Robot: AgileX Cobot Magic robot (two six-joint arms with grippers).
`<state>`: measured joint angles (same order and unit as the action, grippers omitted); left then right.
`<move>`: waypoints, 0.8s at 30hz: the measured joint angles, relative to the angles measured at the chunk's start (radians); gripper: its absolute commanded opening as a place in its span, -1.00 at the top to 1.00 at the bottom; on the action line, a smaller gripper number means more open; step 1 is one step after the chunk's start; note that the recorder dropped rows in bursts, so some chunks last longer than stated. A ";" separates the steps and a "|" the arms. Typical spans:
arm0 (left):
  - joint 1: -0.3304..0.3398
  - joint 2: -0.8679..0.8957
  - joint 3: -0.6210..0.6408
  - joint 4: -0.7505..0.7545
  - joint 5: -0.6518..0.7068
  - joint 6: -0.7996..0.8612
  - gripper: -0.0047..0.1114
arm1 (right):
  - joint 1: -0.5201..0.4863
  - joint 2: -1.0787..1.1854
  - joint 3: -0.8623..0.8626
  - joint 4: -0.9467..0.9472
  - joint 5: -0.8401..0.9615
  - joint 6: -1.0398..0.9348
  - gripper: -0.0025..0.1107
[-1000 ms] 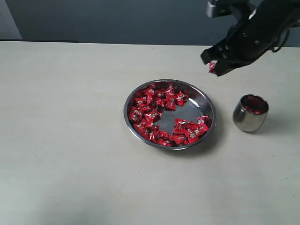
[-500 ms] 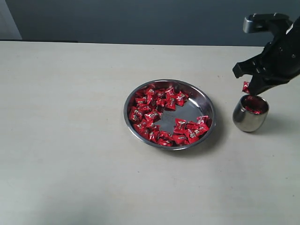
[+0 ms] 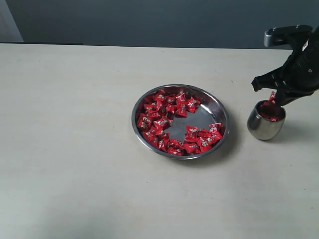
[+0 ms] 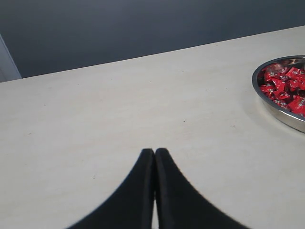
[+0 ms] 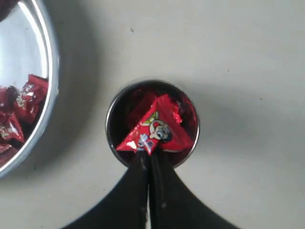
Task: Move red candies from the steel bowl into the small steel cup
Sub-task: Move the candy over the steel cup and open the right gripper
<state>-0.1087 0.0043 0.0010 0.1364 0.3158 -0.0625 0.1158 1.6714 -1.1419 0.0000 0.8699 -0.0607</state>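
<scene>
Over the small steel cup [image 3: 264, 127], the right fingers [image 5: 136, 188] pinch one red candy [image 5: 155, 126] just above the mouth. Release step likely next: open squarely inside the rim. The steel bowl [image 3: 135, 122] nearby holds the other red candies [image 3: 160, 117]; bench [image 3: 75, 149] open around. Left fingers [image 4: 138, 191] closed together, empty.

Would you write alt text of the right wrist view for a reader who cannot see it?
The shut right end effector holds one red candy directly over the small steel cup; part of the steel bowl shows beside it.
</scene>
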 measured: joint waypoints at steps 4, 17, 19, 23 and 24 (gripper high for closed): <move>0.000 0.000 0.000 0.000 0.000 0.000 0.91 | 0.000 0.024 0.000 0.000 -0.017 0.013 0.97; 0.000 0.000 0.000 0.000 0.000 0.000 0.91 | 0.000 0.063 0.000 -0.017 -0.033 0.020 0.32; 0.000 0.000 0.000 0.000 0.000 0.000 0.91 | 0.000 0.063 0.000 -0.026 -0.033 0.020 0.32; 0.000 0.000 0.000 0.000 0.000 0.000 0.91 | 0.000 0.059 -0.012 -0.008 -0.033 0.020 0.32; 0.000 0.000 0.000 0.000 0.000 0.000 0.91 | 0.000 0.051 -0.016 0.018 -0.033 0.018 0.32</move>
<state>-0.1087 0.0043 0.0010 0.1364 0.3158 -0.0625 0.1158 1.7225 -1.1584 0.0177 0.8370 -0.0428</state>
